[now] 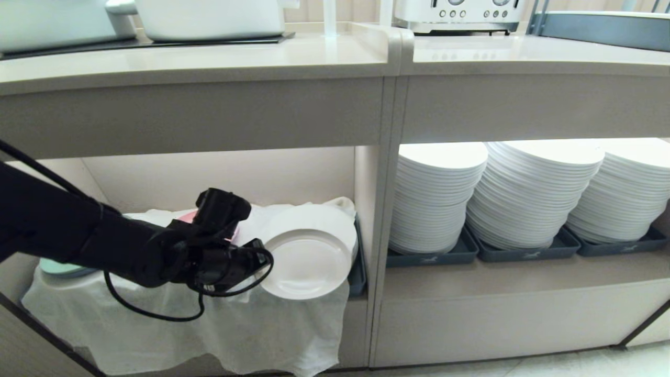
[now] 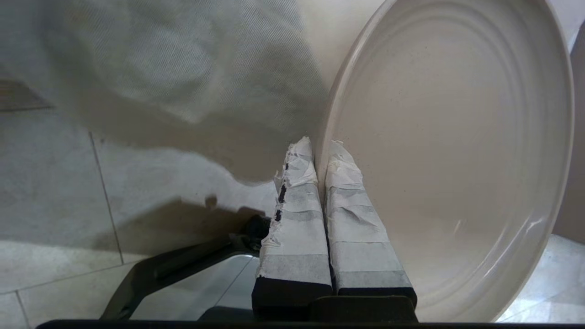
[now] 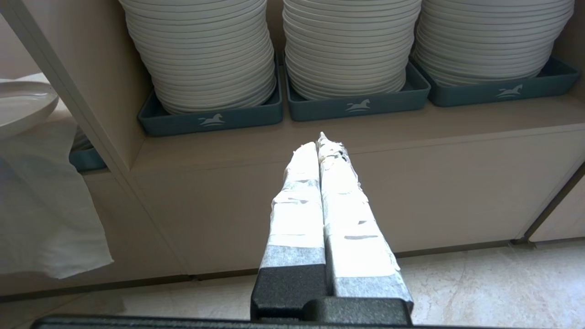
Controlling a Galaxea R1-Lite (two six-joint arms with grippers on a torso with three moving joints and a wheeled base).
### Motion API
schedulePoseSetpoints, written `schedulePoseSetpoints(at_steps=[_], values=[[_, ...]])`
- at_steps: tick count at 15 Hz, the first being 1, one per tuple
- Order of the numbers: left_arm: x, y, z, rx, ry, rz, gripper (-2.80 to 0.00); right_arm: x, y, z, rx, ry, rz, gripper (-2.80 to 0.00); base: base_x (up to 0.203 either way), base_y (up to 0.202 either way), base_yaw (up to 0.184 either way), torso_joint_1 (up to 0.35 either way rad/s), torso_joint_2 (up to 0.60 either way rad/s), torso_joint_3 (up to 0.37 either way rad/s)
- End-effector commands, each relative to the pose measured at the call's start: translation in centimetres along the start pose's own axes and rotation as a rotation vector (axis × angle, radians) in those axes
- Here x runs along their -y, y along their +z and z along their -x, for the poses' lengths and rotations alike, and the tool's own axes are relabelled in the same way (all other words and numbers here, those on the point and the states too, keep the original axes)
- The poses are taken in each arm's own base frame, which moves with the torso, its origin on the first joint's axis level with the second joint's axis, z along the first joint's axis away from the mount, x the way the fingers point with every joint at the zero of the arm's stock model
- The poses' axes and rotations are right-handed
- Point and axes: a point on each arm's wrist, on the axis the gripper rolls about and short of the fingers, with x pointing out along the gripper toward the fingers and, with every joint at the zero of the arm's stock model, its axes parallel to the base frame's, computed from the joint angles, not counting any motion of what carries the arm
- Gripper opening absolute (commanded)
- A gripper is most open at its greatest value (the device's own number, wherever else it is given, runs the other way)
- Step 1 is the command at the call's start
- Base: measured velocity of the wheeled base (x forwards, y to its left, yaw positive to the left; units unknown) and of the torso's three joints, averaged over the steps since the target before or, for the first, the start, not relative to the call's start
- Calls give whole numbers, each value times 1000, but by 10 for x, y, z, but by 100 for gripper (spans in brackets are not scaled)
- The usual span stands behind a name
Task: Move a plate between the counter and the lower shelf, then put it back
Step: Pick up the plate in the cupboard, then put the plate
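Nearest to you, the left gripper [image 2: 320, 151] has its two white-taped fingers [image 2: 297, 219] pinched tight on the near rim of the round glossy cream-beige plate [image 1: 309, 264], one finger inside the low rim and one outside, so the whole plate hangs from that single edge. It is held at the front of the beige-walled lower shelf bay [image 1: 220, 178], over the front edge of the wrinkled white gauzy cloth [image 1: 209, 324] that drapes down toward the floor. Your main risk is the plate pivoting or slipping in so narrow a pinch; a quick swing or a tilt would likely lever it out. The cloth is the next worry: if the rim or the black cable [image 1: 152, 309] looping under the wrist snags it, you could drag the covered plates forward. Farther up, the thick front edge of the long pale beige counter [image 1: 209, 60] overhangs the bay, so lifting too early could knock the plate against it. The right gripper [image 3: 320, 141], taped fingers pressed together on nothing, idles before the tall white plate stacks [image 3: 347, 41] in dark trays.
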Motion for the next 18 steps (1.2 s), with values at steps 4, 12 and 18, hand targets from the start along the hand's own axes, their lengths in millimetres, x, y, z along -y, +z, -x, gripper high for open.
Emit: schedulePoseSetpoints(at_steps=[4,12,18], values=[[-8,-5,19,10,-9,6,-280,0,0,0,0,0,0,-280,0,0,0,0,0,0],[-32,-26,52,3,-2,5,-280,0,0,0,0,0,0,-280,0,0,0,0,0,0],[-51,-42,75,5,0,3,-280,0,0,0,0,0,0,-280,0,0,0,0,0,0]])
